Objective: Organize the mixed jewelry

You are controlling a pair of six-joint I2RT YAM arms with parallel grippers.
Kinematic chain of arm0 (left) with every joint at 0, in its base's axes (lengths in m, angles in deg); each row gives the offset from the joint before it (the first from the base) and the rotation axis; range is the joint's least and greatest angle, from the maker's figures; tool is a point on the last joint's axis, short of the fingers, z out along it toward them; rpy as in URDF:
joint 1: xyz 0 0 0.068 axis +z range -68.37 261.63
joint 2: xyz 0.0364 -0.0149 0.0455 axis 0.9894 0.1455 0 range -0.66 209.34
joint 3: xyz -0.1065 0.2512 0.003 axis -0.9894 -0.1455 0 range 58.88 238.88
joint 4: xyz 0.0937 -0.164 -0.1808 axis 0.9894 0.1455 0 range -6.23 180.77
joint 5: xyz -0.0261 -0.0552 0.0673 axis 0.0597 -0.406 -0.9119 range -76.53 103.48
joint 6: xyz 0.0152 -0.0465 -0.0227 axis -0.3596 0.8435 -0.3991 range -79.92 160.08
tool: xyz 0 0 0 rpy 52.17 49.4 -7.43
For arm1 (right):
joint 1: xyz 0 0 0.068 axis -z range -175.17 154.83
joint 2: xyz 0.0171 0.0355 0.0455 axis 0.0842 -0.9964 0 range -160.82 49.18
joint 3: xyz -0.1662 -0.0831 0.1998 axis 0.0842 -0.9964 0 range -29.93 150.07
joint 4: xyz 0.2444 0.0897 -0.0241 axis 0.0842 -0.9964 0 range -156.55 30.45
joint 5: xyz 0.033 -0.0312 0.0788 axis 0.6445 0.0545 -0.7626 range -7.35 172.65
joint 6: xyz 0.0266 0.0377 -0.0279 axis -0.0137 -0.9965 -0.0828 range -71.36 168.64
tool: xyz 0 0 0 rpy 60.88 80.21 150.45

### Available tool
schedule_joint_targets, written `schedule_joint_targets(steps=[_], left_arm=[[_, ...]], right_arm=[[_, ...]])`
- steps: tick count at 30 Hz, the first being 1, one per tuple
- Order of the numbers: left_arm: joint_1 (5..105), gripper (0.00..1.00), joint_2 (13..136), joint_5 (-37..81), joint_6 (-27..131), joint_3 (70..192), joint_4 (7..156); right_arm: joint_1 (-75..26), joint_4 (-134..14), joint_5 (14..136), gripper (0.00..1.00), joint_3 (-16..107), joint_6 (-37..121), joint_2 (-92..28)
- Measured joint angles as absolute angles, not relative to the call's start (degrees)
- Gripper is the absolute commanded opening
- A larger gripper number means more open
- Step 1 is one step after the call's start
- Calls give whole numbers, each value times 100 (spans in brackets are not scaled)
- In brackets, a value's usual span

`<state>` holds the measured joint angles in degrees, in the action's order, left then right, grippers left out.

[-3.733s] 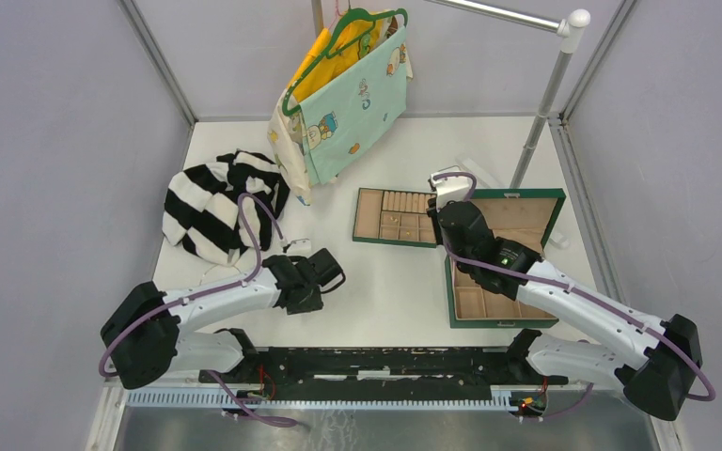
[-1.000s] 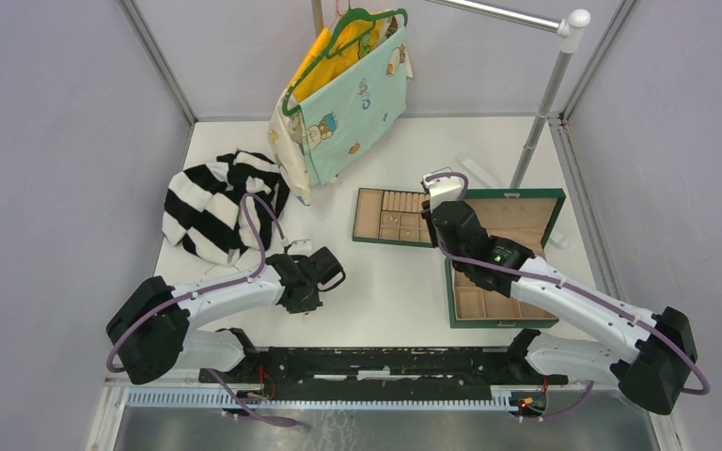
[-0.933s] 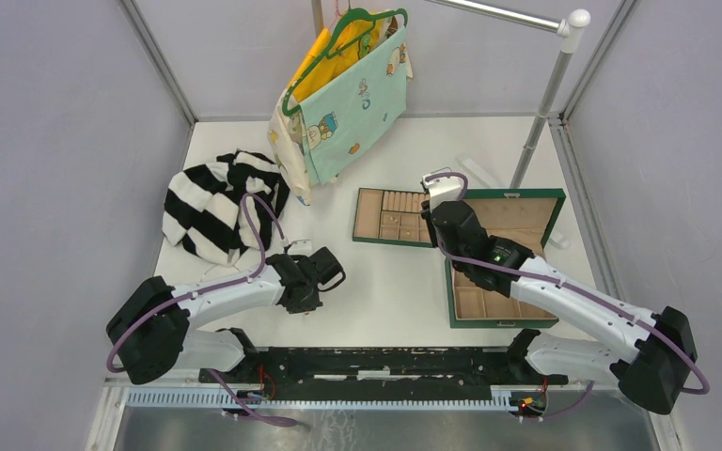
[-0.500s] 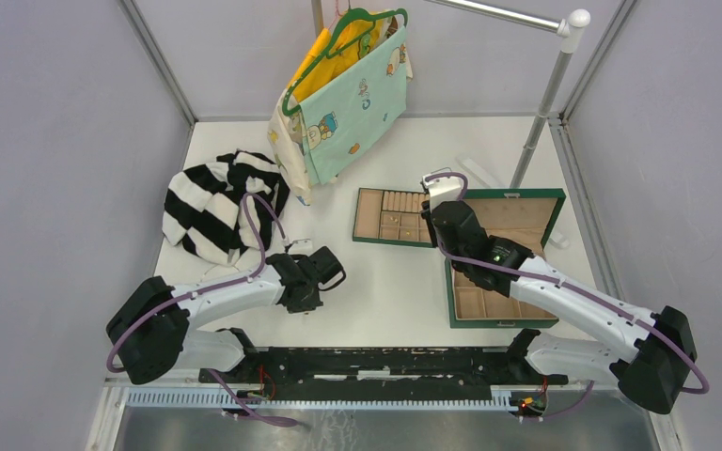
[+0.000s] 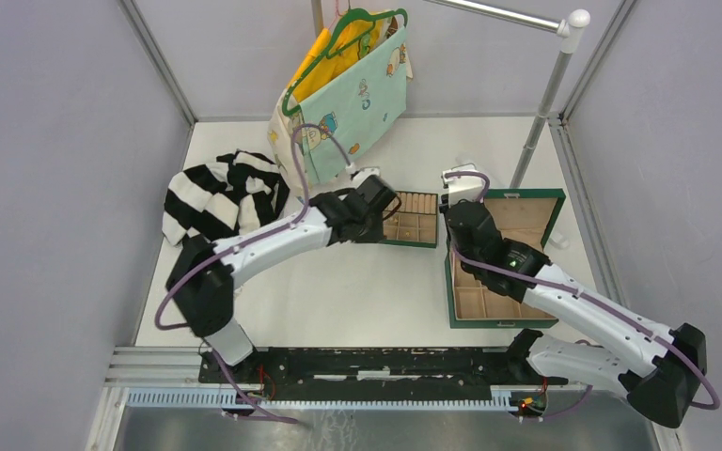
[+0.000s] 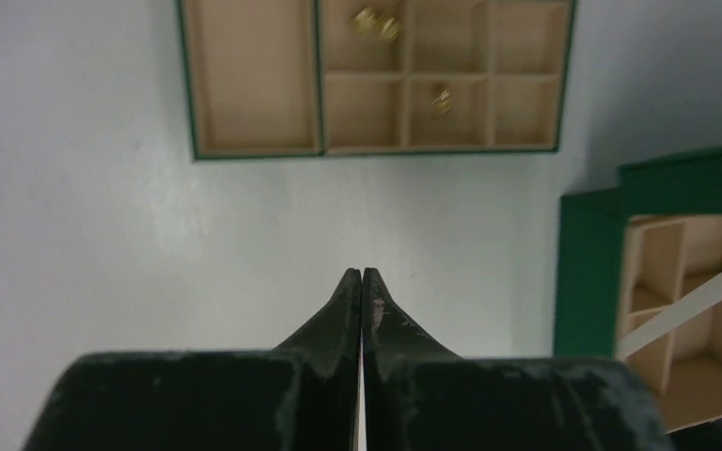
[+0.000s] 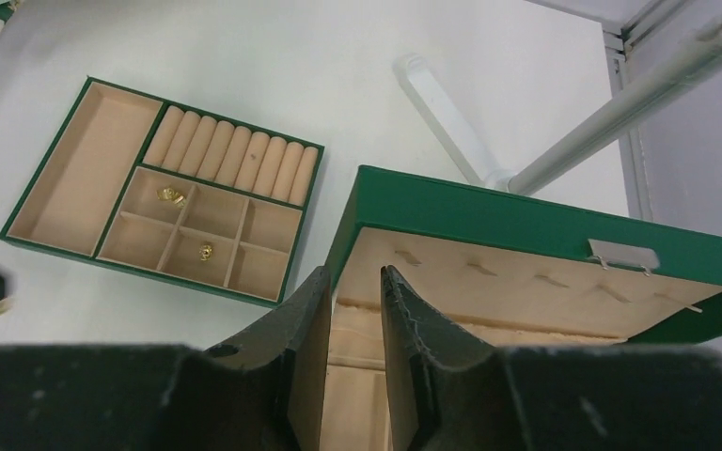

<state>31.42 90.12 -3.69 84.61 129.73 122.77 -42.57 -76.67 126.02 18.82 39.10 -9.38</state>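
Three small gold pieces of the mixed jewelry lie in two small cells of the tan divided tray. In the left wrist view the same pieces lie ahead of my fingers. My left gripper hovers above the white table just short of the tray, shut, with nothing visible between its fingers. My right gripper is open and empty, above the far left part of the green box. No chain is in view.
The green box stands open right of the tray, its lid raised. A striped garment lies at the left. A pale printed bag hangs on a hanger at the back. A rack pole rises at the back right.
My left arm has swung from the near left of the table forward and right, up to the tray. My right gripper has shifted slightly right.
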Motion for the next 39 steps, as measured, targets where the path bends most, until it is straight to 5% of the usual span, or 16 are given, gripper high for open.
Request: schedule_joint_targets(steps=[9, 20, 23, 29, 39], left_arm=[[3142, 2, 11539, 68, 8024, 15305, 11519], [3142, 2, 12512, 352, 7950, 15616, 11331], [3144, 20, 12584, 358, 7952, 15677, 11318], [3164, 38, 12595, 343, 7959, 15677, 11320], [3000, 40, 11594, 66, 7950, 15063, 11407]], right_arm=[[-4254, -7917, 12661, 33, 1882, 3847, -567], [-4254, -8153, 12801, 34, 1869, 3849, -366], [-4254, -8153, 12801, 34, 1845, 3847, -366], [-4254, -8153, 12797, 34, 1794, 3847, -366], [-4254, -8118, 12681, 34, 1692, 3847, -438]])
